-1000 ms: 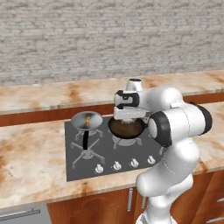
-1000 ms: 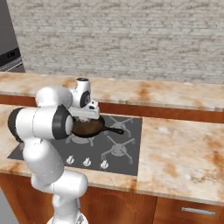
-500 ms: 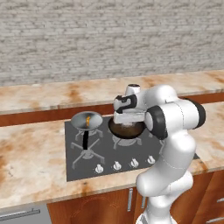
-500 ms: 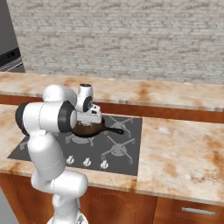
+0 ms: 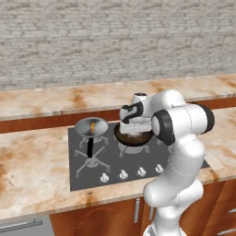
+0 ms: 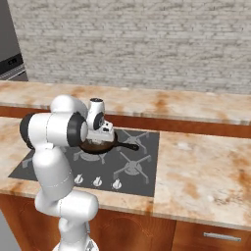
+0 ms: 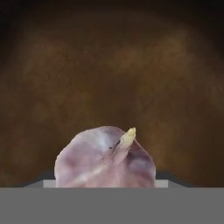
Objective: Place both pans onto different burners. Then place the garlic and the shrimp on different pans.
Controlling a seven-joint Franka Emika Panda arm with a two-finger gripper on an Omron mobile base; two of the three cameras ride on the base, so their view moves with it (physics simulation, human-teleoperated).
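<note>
the hand (image 5: 134,130) is hanging right over the dark pan (image 5: 133,137), which is sitting on a middle burner of the cooktop (image 5: 110,167), w/ its black handle sticking out toward the robot's right in the right base view. the steel pan (image 5: 91,127) is sitting on the rear left burner, just beside the dark one, handle pointing toward the front edge of the desk (image 5: 32,161). a tiny orange bit, the shrimp (image 5: 92,126), is lying inside the steel pan, so that half looks done.

in the hand view the garlic (image 7: 105,159) is sitting right at the bottom between where the fingertips would be, pointed tip angling up and to the right, w/ the brown floor of the dark pan spread out behind it. so the bulb is lying straight ahead of the hand, directly below, and over the pan's middle rather than near the rim.

hand state: fingers are standing fairly wide, about a bulb's width. can't tell from the pics whether they're clamping the garlic or whether it's already resting loose on the pan bottom; the tips themselves are hidden behind the bulb.

judgement: task is nearly finished. what's left is letting go, if not done, and lifting straight up w/o dragging the bulb or nudging the pan.
</note>
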